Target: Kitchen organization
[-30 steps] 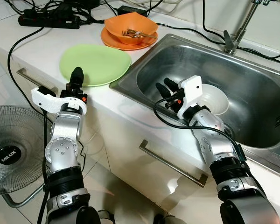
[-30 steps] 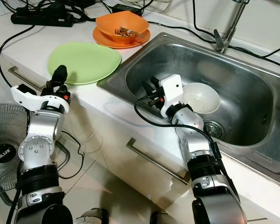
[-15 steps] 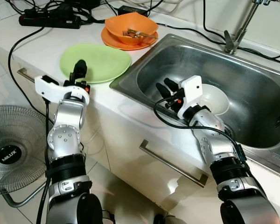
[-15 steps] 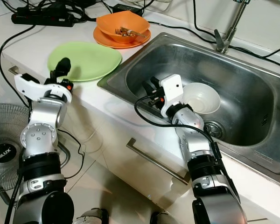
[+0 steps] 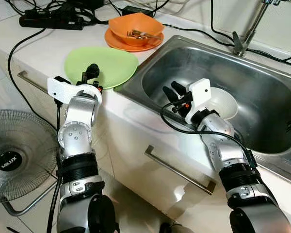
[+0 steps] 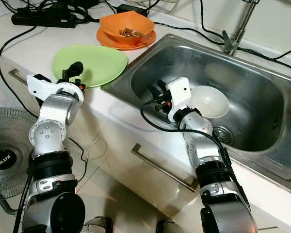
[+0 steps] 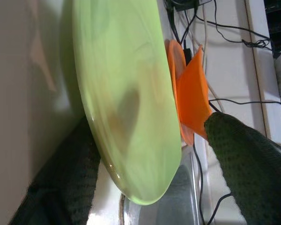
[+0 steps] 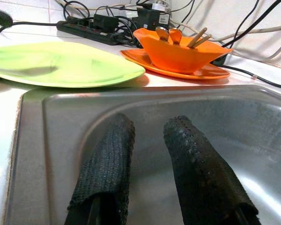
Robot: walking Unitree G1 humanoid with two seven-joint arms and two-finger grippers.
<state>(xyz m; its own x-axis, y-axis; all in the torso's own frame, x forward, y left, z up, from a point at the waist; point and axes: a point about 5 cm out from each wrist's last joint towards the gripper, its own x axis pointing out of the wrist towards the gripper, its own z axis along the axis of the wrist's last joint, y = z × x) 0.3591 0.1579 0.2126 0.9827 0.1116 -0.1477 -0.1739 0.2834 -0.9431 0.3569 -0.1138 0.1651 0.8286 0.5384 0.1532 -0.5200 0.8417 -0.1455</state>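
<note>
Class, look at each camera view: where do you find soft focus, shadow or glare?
Left wrist view: the black fingers are soft, and a dark shadow lies on the green plate. Right wrist view: near fingers blurred, orange bowl sharp. Left eye view: bright reflections on the sink wall.

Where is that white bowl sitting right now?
The white bowl sits inside the steel sink, just beyond the right gripper, near the drain.
</note>
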